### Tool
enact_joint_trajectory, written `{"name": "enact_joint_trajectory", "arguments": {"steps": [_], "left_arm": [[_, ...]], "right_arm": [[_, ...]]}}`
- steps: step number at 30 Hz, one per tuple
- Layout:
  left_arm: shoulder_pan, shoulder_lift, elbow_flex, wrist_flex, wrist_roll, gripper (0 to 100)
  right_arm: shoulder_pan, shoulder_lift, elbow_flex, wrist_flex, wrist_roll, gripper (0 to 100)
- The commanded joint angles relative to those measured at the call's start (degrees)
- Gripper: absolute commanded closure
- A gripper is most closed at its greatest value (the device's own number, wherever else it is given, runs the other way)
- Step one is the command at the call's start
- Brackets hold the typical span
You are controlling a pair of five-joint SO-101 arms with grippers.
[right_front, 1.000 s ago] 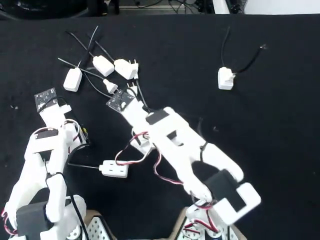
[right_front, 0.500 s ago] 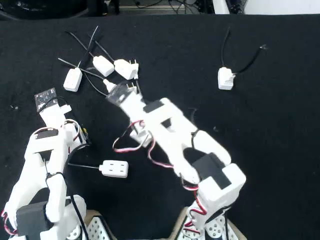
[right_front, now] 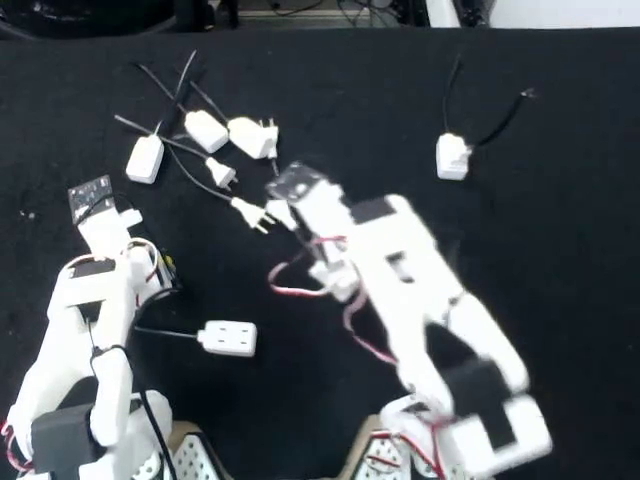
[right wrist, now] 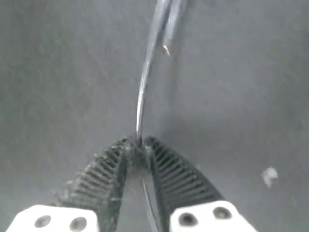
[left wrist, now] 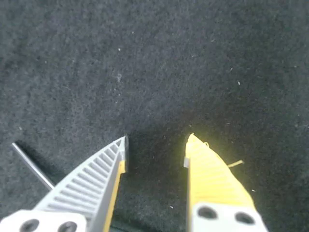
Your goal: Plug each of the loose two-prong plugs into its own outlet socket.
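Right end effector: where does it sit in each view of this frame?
High view: right end effector, centre-left, beside a loose two-prong plug.
Right wrist view: in the foreground, shut on a thin black cord.
Left wrist view: the left end effector, open, over the black cloth.
Shared landmark: that black cloth.
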Motion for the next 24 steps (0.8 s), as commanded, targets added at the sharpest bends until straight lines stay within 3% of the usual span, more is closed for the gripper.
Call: {"name": "enact_joint_trajectory", "arguments": {"steps": [1, 9, 16, 20, 24], "left_arm": [[-0.6, -1.2, -0.6, -0.5, 0.2, 80], [-0.6, -1.2, -0.5, -0.6, 0.2, 80], [-0.6, -1.2, -0.5, -0.6, 0.2, 80], [-0.6, -1.2, -0.5, -0.6, 0.2, 80], [-0.6, -1.2, -0.6, -0.6, 0.2, 80]], "right_arm": [[6.1, -13.9, 4.4, 2.1, 5.5, 98.7], [14.2, -25.7, 19.5, 3.3, 18.3, 97.5], [26.5, -25.7, 13.8, 3.6, 18.7, 76.3], [25.4, -25.8, 11.9, 3.4, 18.1, 70.7], [16.4, -25.4, 13.1, -3.4, 8.9, 75.6]]}}
